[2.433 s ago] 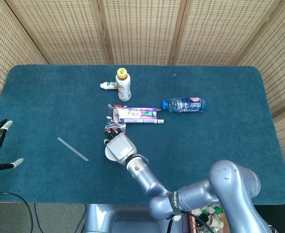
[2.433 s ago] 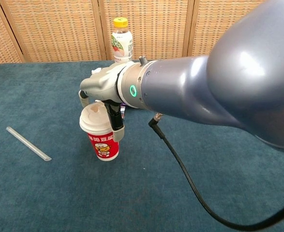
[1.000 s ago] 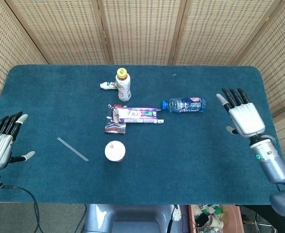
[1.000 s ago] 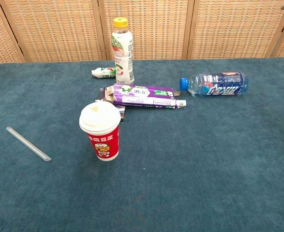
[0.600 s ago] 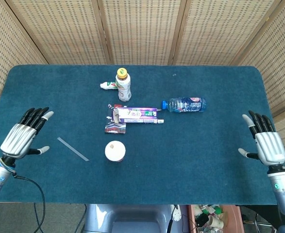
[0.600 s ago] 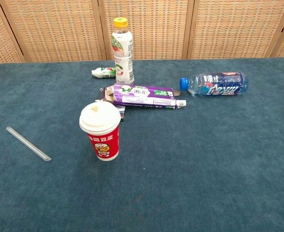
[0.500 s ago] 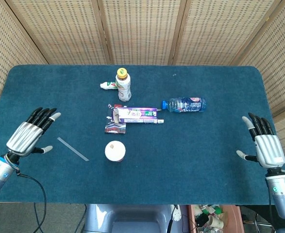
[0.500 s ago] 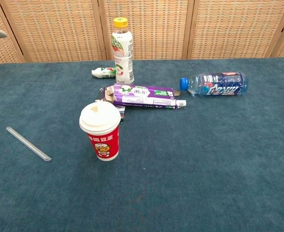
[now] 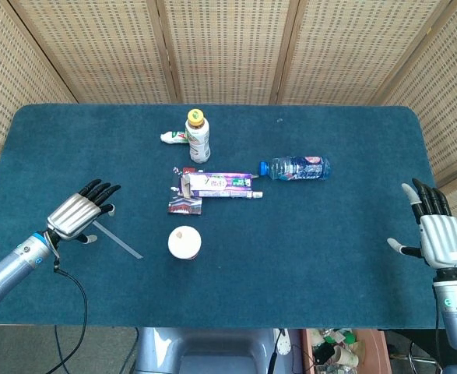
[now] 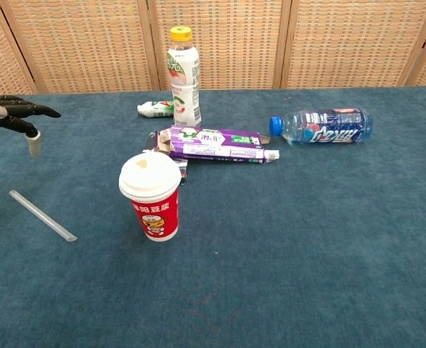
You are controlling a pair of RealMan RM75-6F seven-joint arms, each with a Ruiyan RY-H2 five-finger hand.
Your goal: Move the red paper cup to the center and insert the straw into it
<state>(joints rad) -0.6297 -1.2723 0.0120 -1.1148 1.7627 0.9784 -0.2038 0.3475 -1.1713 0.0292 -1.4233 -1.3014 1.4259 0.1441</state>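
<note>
The red paper cup with a white lid stands upright near the table's front middle. The clear straw lies flat on the cloth to the cup's left. My left hand hovers over the straw's far end, fingers spread, holding nothing. My right hand is at the table's right edge, fingers apart and empty; it does not show in the chest view.
Behind the cup lie a purple carton, a small wrapper, a blue-capped water bottle on its side, an upright yellow-capped bottle and a small white tube. Wicker screens stand behind the blue table.
My right hand has let go of the cup and drawn back to the right edge. My left hand has moved in from the left edge to above the straw.
</note>
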